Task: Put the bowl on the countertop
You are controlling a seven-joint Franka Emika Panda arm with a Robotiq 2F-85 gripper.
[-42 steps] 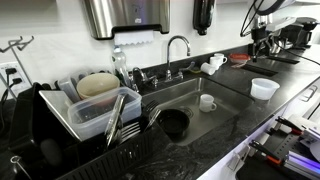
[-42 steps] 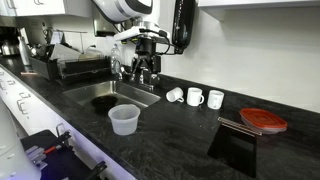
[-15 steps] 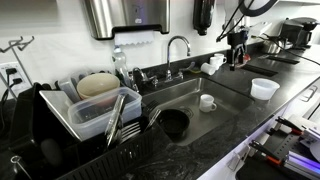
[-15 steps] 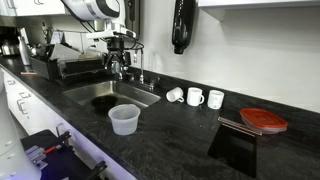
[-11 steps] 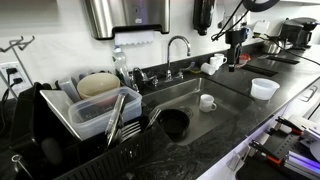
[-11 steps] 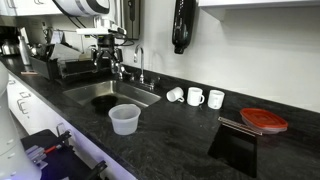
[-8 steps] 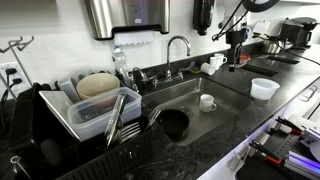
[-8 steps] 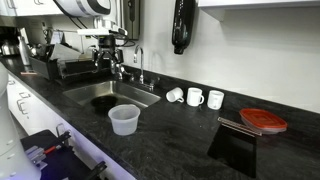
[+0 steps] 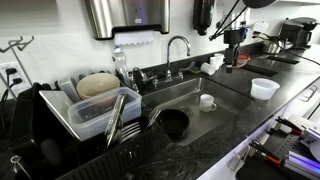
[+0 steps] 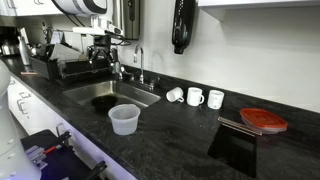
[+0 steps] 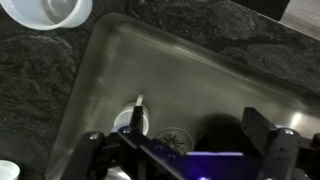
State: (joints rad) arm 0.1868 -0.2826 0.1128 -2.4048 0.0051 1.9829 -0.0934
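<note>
The black bowl (image 9: pixel 173 123) sits in the steel sink near the drain; it also shows in the other exterior view (image 10: pixel 103 102) and as a dark round shape in the wrist view (image 11: pixel 214 130). My gripper (image 9: pixel 232 62) hangs open and empty above the sink, well clear of the bowl; it also shows in an exterior view (image 10: pixel 105 64) and in the wrist view (image 11: pixel 180 150). The black glossy countertop (image 9: pixel 268 108) surrounds the sink in both exterior views (image 10: pixel 185 140).
A small white cup (image 9: pixel 207 102) stands in the sink. A clear plastic tub (image 10: pixel 123 119) sits on the counter's front edge. A dish rack (image 9: pixel 90 108), a faucet (image 9: pixel 178 45), three white mugs (image 10: pixel 195 97) and a red lid (image 10: pixel 263 120) stand around.
The gripper has moved from above the counter by the faucet to above the sink, and is still moving. Bowl and cup have not moved.
</note>
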